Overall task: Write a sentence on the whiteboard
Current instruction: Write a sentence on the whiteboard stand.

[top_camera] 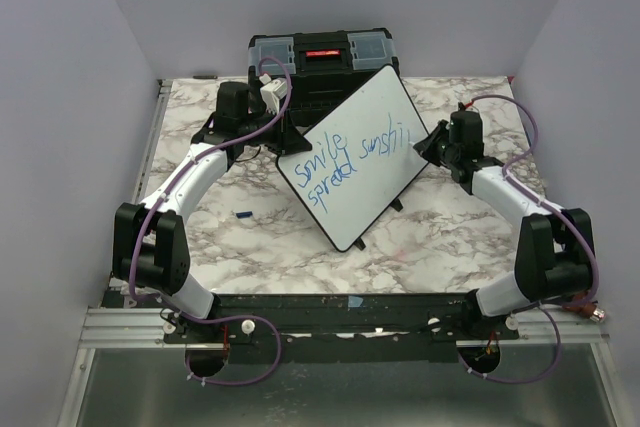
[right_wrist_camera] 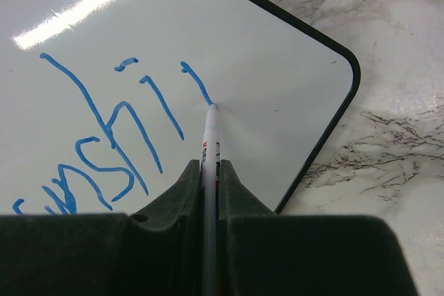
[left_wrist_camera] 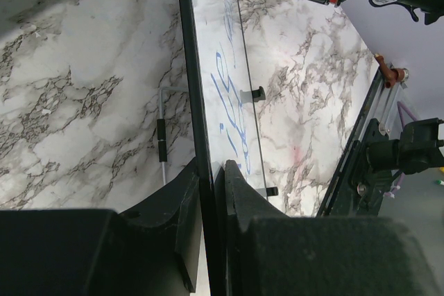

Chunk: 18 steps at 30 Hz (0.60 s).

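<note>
Right gripper clamps marker, barrel mostly hidden | left gripper pinches whiteboard edge | sentence tail unclear

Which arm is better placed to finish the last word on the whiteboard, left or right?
Right. The right gripper is shut on the marker, its tip touching the whiteboard at the end of the unfinished sentence. The left gripper is clamped on the board's edge, holding it tilted.

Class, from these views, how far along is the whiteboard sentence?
Not done yet: the sentence reads "Smile spread sunshi" in blue on the whiteboard. In hand: left end effector clamps the board's edge; right end effector holds the marker, tip on the next letter's first stroke. Left: finishing "sunshine", it seems.
</note>
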Available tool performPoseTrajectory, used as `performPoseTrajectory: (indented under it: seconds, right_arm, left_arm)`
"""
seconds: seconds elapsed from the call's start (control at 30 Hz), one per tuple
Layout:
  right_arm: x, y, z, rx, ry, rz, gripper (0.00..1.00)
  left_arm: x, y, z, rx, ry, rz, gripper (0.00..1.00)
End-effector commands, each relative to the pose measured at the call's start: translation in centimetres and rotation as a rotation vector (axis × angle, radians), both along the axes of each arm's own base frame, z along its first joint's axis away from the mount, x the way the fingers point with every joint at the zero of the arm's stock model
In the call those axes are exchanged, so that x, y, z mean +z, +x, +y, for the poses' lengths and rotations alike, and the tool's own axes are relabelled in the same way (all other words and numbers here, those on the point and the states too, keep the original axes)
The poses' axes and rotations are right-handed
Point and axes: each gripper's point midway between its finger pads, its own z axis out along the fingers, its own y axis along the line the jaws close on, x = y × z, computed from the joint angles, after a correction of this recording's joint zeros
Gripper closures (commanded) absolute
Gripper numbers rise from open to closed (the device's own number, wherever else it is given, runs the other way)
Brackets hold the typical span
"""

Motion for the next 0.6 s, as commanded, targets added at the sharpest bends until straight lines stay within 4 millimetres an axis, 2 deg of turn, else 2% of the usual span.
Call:
performPoseTrajectory:
  seconds: [0.0, 0.37, 0.57]
  right_arm:
    - [-1.8, -1.3, 0.9, 0.042, 0.025, 0.061, 0.99]
    - [0.9, 1.2, 0.8, 0.019, 0.015, -0.006, 0.99]
    - [1.0, 2.3, 0.8, 0.008, 0.009, -0.01, 0.99]
  left_arm:
    - [2.6, 1.0, -0.2, -0.025, 0.009, -0.194, 1.0]
    - [2.5, 1.0, -0.2, -0.022, 0.015, -0.193, 1.0]
    - [2.4, 1.1, -0.2, -0.022, 0.015, -0.191, 1.0]
